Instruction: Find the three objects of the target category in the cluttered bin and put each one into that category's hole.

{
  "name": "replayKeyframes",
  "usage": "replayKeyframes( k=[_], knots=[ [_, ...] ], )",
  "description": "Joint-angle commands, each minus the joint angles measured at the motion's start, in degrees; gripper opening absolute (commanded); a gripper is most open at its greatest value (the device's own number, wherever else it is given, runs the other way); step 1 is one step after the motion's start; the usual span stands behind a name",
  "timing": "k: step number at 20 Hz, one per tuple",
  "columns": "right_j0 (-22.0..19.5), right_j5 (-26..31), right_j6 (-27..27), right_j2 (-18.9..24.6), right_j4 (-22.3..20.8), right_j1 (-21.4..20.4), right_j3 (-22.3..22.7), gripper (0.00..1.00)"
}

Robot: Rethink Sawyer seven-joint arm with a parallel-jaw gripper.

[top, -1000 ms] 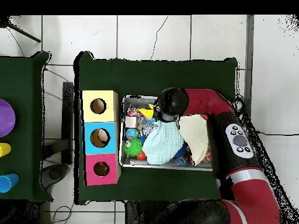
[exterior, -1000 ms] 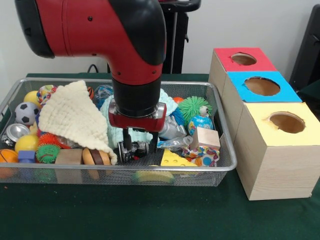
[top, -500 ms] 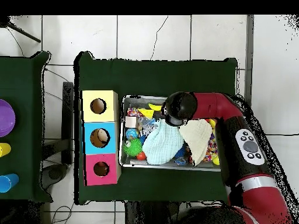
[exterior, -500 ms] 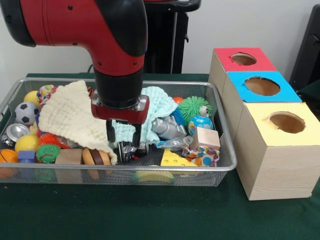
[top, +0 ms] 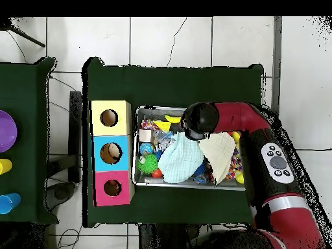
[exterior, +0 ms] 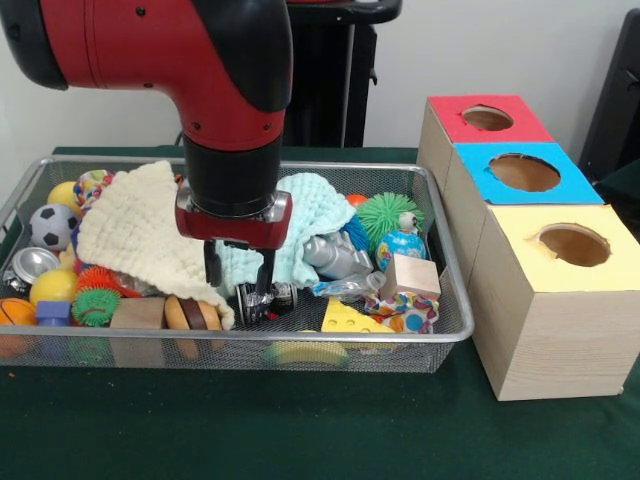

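Gripper hangs over the wire bin, fingers spread apart with nothing between them, tips just above the cream cloth's lower edge. Small black-and-chrome toy sits just below the right fingertip. Mint cloth lies behind the gripper. Right of it: silver figure, green spiky ball, wooden cube, yellow cheese wedge. Three boxes stand outside the bin: red, blue, yellow, each with a hole. Target category: cannot tell.

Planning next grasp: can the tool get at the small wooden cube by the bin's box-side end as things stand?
Probably yes. The wooden cube sits on top of the clutter with nothing over it, and the tool hangs open over the bin nearby.
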Motion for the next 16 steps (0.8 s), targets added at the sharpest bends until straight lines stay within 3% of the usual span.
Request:
replayKeyframes(
  k=[1, 5, 16],
  knots=[
    [-0.61, -2.33, -15.68, 4.29, -3.58, 6.07, -3.05, 1.0],
    [-2.25, -3.98, -18.51, 5.36, -4.75, 9.04, -5.71, 1.0],
    [-4.15, 2.27, -25.97, 7.98, -5.59, 13.06, -13.89, 1.0]
  ],
)
